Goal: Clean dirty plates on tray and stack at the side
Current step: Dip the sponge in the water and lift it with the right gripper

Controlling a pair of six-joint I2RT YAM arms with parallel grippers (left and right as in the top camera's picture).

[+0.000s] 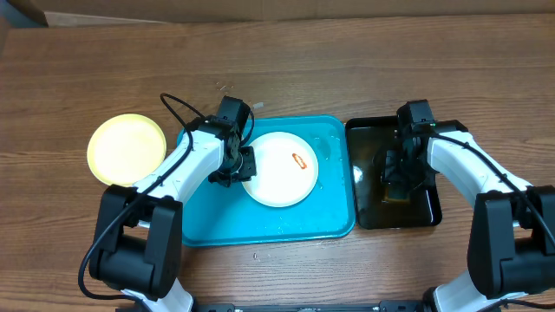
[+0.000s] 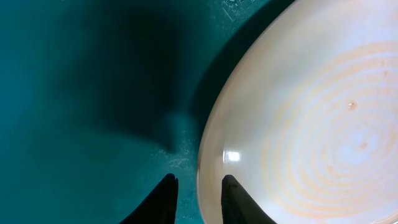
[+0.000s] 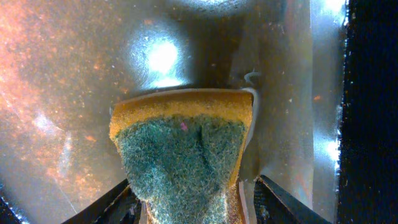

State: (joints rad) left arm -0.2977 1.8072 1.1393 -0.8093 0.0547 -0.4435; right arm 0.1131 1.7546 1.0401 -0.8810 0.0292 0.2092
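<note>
Your left hand (image 2: 198, 186) straddles the white plate (image 2: 311, 124) at its rim, grip indiscernible: seat the pinch squarely; right hand (image 3: 196, 199) is open around sponge (image 3: 180, 143).

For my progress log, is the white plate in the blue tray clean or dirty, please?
Dirty: the white plate in the tray bears an orange-red smear near its rim.

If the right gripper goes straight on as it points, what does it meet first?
Probably the glossy black tray, with the yellow-and-green sponge between the right gripper's open fingers; depth unclear.
</note>
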